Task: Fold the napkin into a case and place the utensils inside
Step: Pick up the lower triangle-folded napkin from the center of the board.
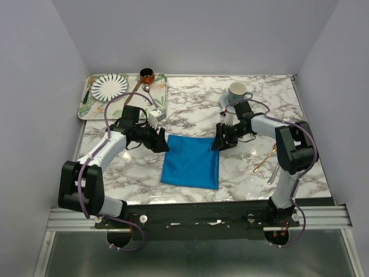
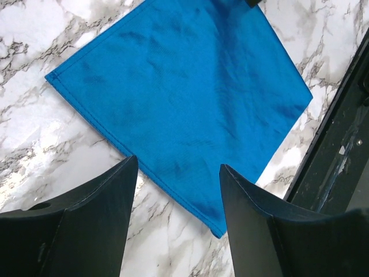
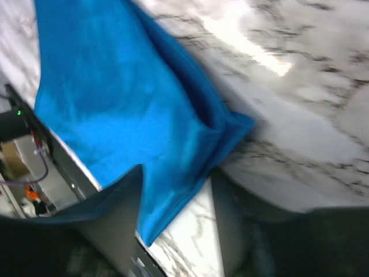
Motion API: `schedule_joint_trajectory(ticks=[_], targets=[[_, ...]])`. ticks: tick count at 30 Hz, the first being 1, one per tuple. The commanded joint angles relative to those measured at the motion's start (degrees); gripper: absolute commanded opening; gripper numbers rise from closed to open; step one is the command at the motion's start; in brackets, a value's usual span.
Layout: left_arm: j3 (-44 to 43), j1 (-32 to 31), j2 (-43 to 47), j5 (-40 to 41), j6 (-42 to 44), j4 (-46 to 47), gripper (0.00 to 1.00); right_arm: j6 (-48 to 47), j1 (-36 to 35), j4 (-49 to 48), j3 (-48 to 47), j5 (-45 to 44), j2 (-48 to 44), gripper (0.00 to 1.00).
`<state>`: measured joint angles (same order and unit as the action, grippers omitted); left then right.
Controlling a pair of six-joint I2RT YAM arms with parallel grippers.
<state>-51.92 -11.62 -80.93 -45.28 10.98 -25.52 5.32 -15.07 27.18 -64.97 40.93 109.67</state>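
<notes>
The blue napkin [image 1: 190, 163] lies spread on the marble table between my two grippers. My left gripper [image 1: 164, 144] is at its far left corner. In the left wrist view the cloth [image 2: 184, 86] lies flat, and my left gripper [image 2: 178, 164] stands open over one corner without touching it. My right gripper [image 1: 218, 144] is at the far right corner. In the blurred right wrist view the napkin [image 3: 115, 104] is bunched at that corner, and its edge runs between the spread jaws of my right gripper [image 3: 176, 173]. A gold spoon [image 1: 265, 160] and a silver utensil [image 1: 273, 174] lie right of the napkin.
A leaf-patterned tray [image 1: 86, 108] at the back left holds a striped plate [image 1: 109, 86], a brown bowl [image 1: 146, 74] and a brown-handled spoon [image 1: 140, 85]. A pale mug [image 1: 237, 91] stands at the back right. The dark front rail [image 2: 334, 161] borders the table.
</notes>
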Motion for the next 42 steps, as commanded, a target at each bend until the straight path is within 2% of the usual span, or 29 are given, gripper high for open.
schedule_joint_trajectory(ticks=[1, 13, 22, 28, 31, 32, 35, 42], targets=[[0.07, 0.63, -0.20, -1.13, 0.70, 1.09, 0.69, -2.33, -0.22, 5.51, -0.07, -4.37, -1.21, 0.70], [-0.64, 0.81, -1.08, -1.31, 1.32, 0.56, 0.69, -4.79, 3.29, 9.56, -13.50, -0.16, 7.83, 0.70], [-0.72, 0.89, -1.43, -1.04, 1.67, -0.06, 0.69, -4.09, 3.29, 11.05, -17.29, 5.56, 12.50, 0.59], [-1.43, 1.25, -2.13, -0.95, 1.94, -0.50, 0.69, -4.62, 3.38, 11.93, -18.26, 6.88, 12.33, 0.39], [-1.69, 1.51, -2.31, -0.95, 1.94, -0.59, 0.69, -4.88, 3.29, 12.02, -17.65, 8.55, 11.19, 0.26], [-1.69, 1.51, -2.39, -0.87, 1.94, -0.59, 0.70, -4.88, 3.29, 12.02, -17.47, 9.25, 10.75, 0.17], [-1.69, 1.77, -2.57, -0.87, 1.94, -0.59, 0.69, -7.34, 3.21, 11.76, -16.86, 9.70, 8.90, 0.07], [-0.64, 2.65, -2.75, -0.52, -1.22, 0.99, 0.70, -13.04, 2.16, 11.76, -15.54, 7.59, 5.65, 0.01]])
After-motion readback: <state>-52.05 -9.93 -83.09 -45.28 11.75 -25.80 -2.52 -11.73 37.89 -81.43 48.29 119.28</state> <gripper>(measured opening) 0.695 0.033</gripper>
